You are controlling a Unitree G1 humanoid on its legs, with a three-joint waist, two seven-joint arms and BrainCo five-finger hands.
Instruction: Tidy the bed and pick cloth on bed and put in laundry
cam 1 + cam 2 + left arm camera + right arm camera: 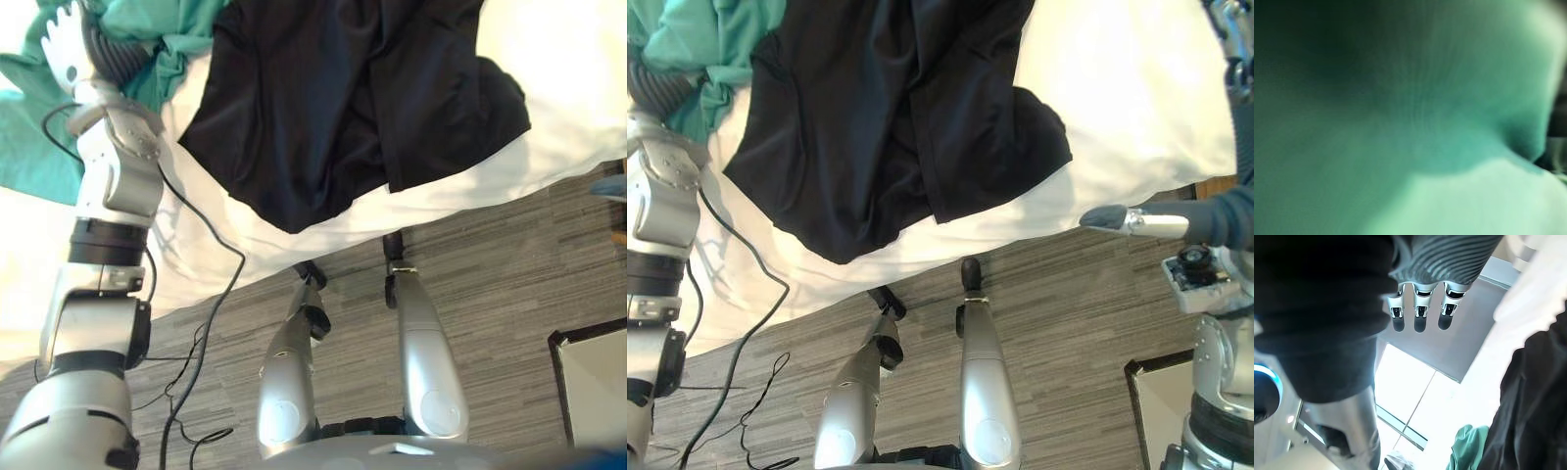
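A black garment (343,98) lies spread on the bed's white sheet (549,59), its lower edge near the bed's side. A teal-green cloth (167,39) lies bunched at the bed's far left. My left hand (67,47) rests over this green cloth, which lies right up against the left wrist view as green cloth (1400,122). My right hand (1136,222) hangs off the bed's right side above the floor. Its fingers (1420,313) are straight and hold nothing. The black garment (1537,401) and the green cloth (1466,445) show past them.
Grey wood-patterned floor (490,264) runs along the bed's near side. A dark-framed white box (593,382) stands on the floor at the lower right. The bed's edge runs slantwise across the view.
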